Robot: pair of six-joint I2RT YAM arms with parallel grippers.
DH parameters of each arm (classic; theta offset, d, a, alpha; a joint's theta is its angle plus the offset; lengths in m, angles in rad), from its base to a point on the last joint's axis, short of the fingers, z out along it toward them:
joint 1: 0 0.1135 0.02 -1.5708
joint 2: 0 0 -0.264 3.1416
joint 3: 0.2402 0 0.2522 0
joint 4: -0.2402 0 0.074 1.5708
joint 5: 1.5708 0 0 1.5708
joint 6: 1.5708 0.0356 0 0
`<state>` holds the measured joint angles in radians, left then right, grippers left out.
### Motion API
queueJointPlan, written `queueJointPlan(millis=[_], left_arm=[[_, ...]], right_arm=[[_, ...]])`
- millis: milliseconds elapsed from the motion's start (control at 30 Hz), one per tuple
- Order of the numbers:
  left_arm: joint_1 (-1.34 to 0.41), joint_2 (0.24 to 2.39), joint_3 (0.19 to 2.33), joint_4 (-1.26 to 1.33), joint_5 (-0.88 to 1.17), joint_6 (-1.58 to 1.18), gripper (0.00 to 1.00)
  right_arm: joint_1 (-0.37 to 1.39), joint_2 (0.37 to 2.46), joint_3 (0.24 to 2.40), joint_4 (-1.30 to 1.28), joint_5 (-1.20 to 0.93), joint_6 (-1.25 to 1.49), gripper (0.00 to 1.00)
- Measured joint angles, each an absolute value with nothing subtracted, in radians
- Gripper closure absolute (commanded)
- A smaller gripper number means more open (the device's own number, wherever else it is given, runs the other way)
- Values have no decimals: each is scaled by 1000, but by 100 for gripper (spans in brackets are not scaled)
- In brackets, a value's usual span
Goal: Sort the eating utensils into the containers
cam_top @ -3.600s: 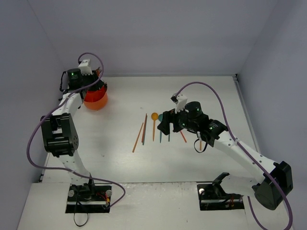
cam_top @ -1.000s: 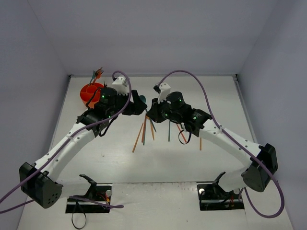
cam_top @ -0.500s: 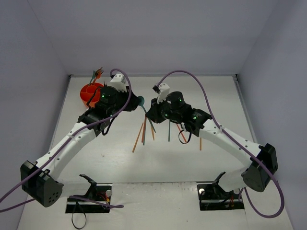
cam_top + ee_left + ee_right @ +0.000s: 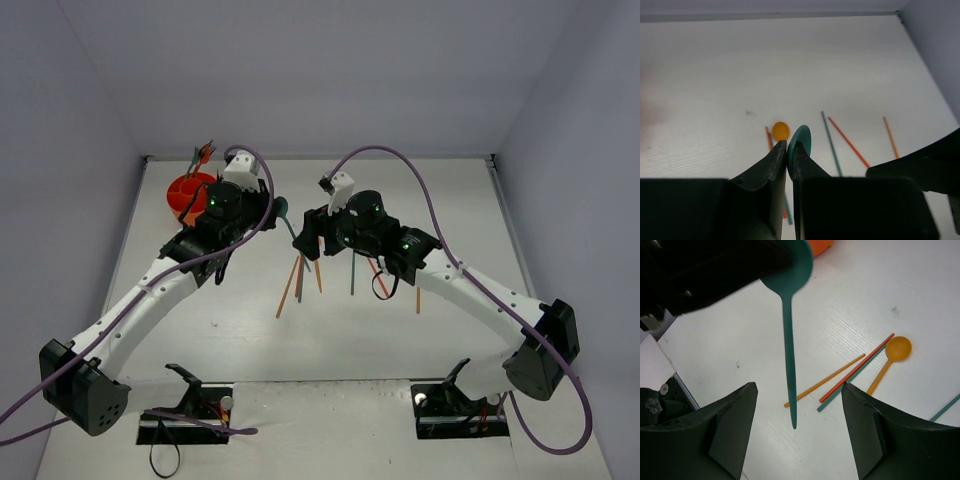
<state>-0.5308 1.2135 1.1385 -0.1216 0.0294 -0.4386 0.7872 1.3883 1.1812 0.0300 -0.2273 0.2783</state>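
Left hand (image 4: 789, 155) clamped shut on bowl of teal spoon (image 4: 787, 365), spoon lifted clear of table (image 4: 400, 190). Long axis sloped down, handle tip toward right hand (image 4: 797, 395). That hand's fingers were spread wide, holding nothing; handle showed between them in its wrist view. Cup (image 4: 180, 188) sat back-left, just behind left hand, well apart from right hand, so left arm was nearer. Judgement: carry spoon back-left, lower handle first into compartment. Orange spoon (image 4: 897, 350) and chopsticks (image 4: 840, 370) lay on table.
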Motion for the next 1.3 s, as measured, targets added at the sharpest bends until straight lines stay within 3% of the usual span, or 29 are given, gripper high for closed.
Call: queueJointPlan(millis=[167, 300, 667, 967, 1300], left_arm=[[-525, 1213, 1221, -217, -143, -264, 100], [-478, 1214, 1280, -228, -270, -90, 100], [-235, 1386, 1353, -44, -413, 292, 100], [-187, 1660, 1444, 84, -405, 464, 100], [-159, 1790, 1466, 188, -380, 525, 100]], right_arm=[[786, 1384, 1138, 37, -212, 279, 18], [779, 1364, 1100, 34, -192, 280, 14], [679, 1257, 1020, 33, -188, 279, 13], [627, 1237, 1006, 20, -192, 265, 12], [614, 1236, 1006, -3, -192, 243, 12]])
